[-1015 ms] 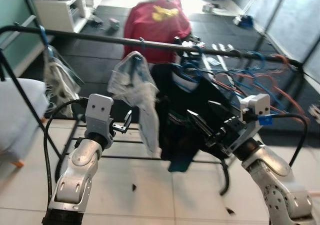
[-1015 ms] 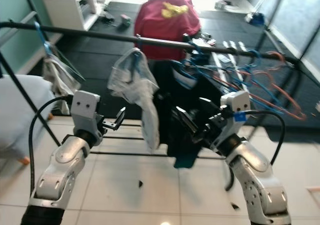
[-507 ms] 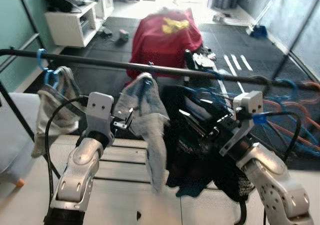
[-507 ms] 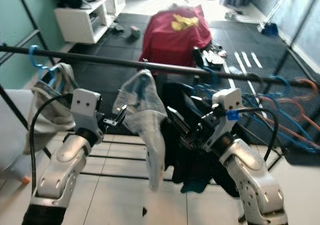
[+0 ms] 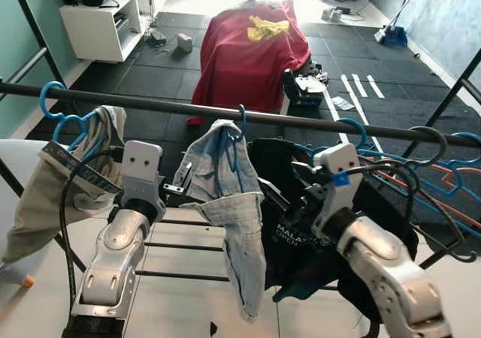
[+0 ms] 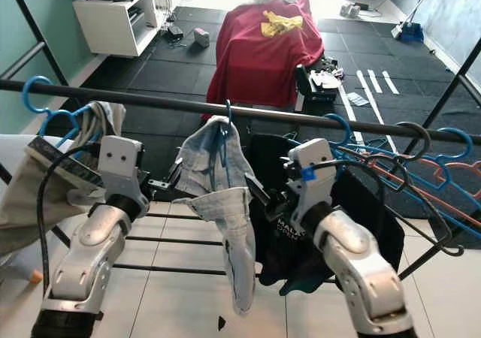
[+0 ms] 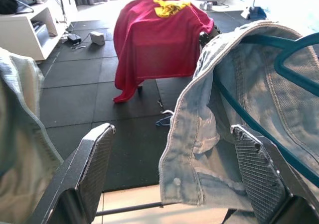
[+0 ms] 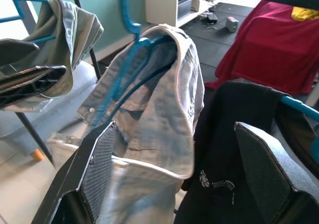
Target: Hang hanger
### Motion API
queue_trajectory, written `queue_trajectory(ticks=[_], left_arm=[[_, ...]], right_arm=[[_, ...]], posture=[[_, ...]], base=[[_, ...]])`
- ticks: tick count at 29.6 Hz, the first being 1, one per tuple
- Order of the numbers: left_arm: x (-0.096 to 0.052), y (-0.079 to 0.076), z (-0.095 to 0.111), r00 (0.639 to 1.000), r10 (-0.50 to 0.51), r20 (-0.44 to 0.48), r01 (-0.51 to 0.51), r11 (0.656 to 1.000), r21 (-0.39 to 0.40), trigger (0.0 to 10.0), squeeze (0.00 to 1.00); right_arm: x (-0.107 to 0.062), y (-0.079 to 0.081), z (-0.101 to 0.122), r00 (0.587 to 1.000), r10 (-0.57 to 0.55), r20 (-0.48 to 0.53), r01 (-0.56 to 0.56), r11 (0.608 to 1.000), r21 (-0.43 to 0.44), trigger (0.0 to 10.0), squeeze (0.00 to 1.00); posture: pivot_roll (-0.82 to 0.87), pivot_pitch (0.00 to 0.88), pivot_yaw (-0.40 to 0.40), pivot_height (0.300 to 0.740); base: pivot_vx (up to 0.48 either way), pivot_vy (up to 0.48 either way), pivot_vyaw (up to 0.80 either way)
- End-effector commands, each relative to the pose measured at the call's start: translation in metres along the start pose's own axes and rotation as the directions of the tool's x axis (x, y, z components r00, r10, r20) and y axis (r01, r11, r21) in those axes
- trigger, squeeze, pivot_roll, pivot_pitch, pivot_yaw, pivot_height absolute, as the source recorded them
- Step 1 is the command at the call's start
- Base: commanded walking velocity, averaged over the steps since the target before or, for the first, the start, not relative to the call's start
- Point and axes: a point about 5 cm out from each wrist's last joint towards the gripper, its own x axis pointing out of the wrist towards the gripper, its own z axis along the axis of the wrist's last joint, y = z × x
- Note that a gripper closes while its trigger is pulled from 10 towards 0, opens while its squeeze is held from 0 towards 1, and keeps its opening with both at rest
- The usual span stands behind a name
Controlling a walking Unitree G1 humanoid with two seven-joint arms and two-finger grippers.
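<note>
Garments crowd the rail (image 5: 150, 105): a khaki piece (image 5: 45, 195), a black shirt (image 5: 289, 225). Between both open grippers, left (image 7: 174, 184) and right (image 8: 169, 184), the blue hanger (image 6: 224, 139) carrying light denim (image 5: 233, 225) hangs hooked there.

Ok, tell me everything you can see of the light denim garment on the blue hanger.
The light denim garment is pale, washed-out blue cloth with visible seams and a button. It is draped over a blue hanger whose hook sits on the black rail. It hangs crumpled, one end trailing low, between the beige garment and the black shirt. The left gripper is open with the denim's edge beyond its fingers; the right gripper is open before it.
</note>
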Motion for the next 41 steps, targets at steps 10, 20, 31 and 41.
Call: queue_trajectory(ticks=[10, 20, 31, 41], left_arm=[[-0.002, 0.0, 0.001, 1.0, -0.005, 0.011, 0.005, 1.0, 0.011, 10.0, 0.0], [-0.005, -0.002, 0.0, 1.0, -0.012, 0.007, 0.012, 1.0, 0.007, 10.0, 0.0], [-0.005, -0.003, -0.001, 1.0, -0.018, 0.005, 0.018, 1.0, 0.006, 10.0, 0.0], [-0.003, -0.004, 0.0, 1.0, -0.027, 0.009, 0.027, 1.0, 0.006, 10.0, 0.0]], right_arm=[[0.027, 0.031, -0.014, 0.985, 0.084, -0.149, -0.098, 0.991, -0.088, 10.0, 0.0], [0.032, 0.013, -0.03, 0.954, -0.118, -0.276, 0.047, 0.966, -0.253, 10.0, 0.0], [0.02, 0.018, -0.045, 0.93, -0.04, -0.366, -0.016, 0.989, -0.149, 1.7, 0.0], [0.017, 0.014, -0.04, 0.941, -0.009, -0.339, -0.036, 0.991, -0.126, 0.0, 0.0]], posture=[[-0.05, 0.094, -0.081, 0.74], [-0.06, 0.099, -0.085, 0.74], [-0.05, 0.098, -0.087, 0.74], [-0.06, 0.088, -0.079, 0.74]], base=[[0.0, 0.0, 0.0], [0.0, 0.0, 0.0], [0.0, 0.0, 0.0], [0.0, 0.0, 0.0]])
